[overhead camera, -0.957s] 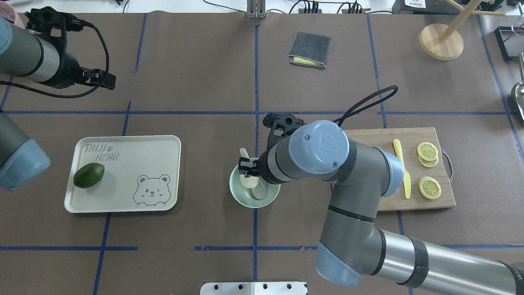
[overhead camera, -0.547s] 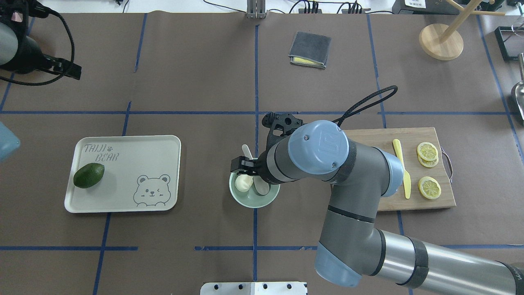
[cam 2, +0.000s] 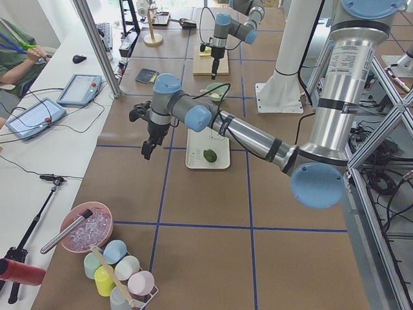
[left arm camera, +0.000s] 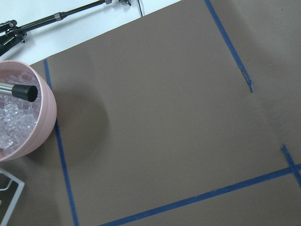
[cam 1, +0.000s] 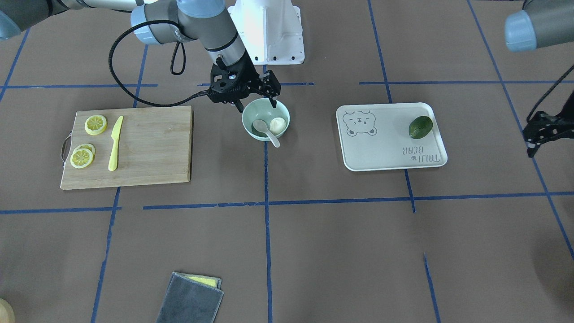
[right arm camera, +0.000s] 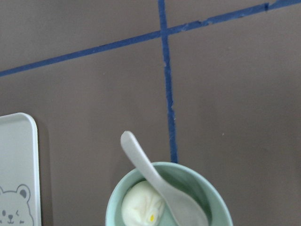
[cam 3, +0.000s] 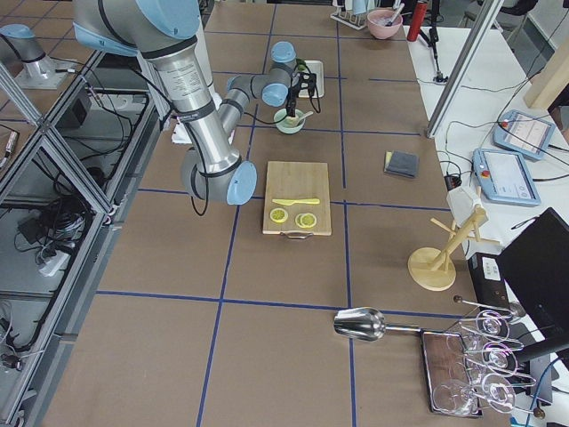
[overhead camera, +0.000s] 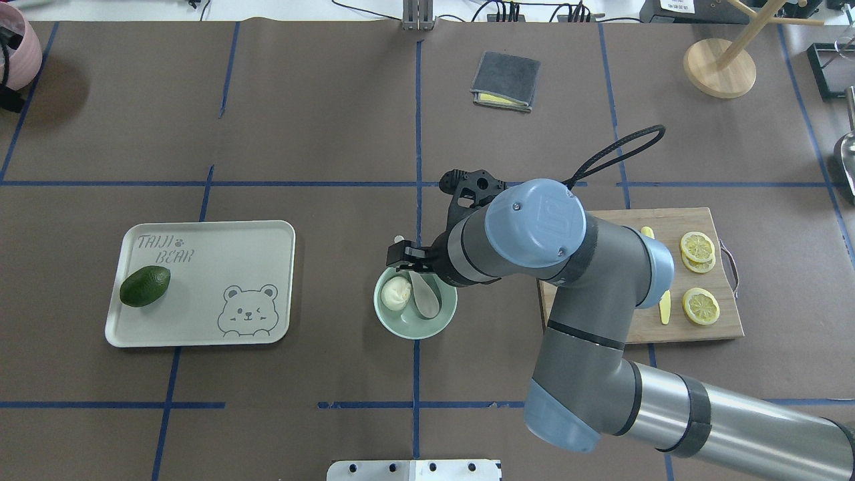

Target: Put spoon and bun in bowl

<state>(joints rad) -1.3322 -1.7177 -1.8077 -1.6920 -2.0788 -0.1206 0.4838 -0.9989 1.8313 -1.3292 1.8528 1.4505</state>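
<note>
1. Far left: the left gripper (cam 1: 532, 142) hangs over bare brown surface (overhead camera: 320, 120), well apart from the task items. Its fingers are spread wide.
2. Far-left corner: one pink bowl (left arm camera: 33, 132) of clear ice stands at the surface's edge.
3. Left of centre: one pale tray (overhead camera: 214, 267), printed with a bear, carries a single green avocado (overhead camera: 145, 286) near its left end.
4. Centre: one mint-green bowl (overhead camera: 427, 327) holds both task items. One white bun (overhead camera: 395, 292) lies in its left half. One off-white spoon (overhead camera: 425, 297) lies just beside it on the right, scoop down in the bowl, handle leaning out over the far rim, away from the robot.
5. Above the bowl: the right gripper (cam 1: 255, 104) hovers with fingers spread wide, gripping nothing and touching neither bun nor spoon.
6. Right: one wooden cutting board (overhead camera: 668, 334) bears one yellow knife (overhead camera: 664, 307) and three lemon slices (overhead camera: 701, 306). Two slices overlap at the far end; the third lies alone, nearer.
7. Far side: one folded grey cloth (overhead camera: 505, 80) lies right of centre, and one wooden stand (overhead camera: 719, 67) rises at the far right.
</note>
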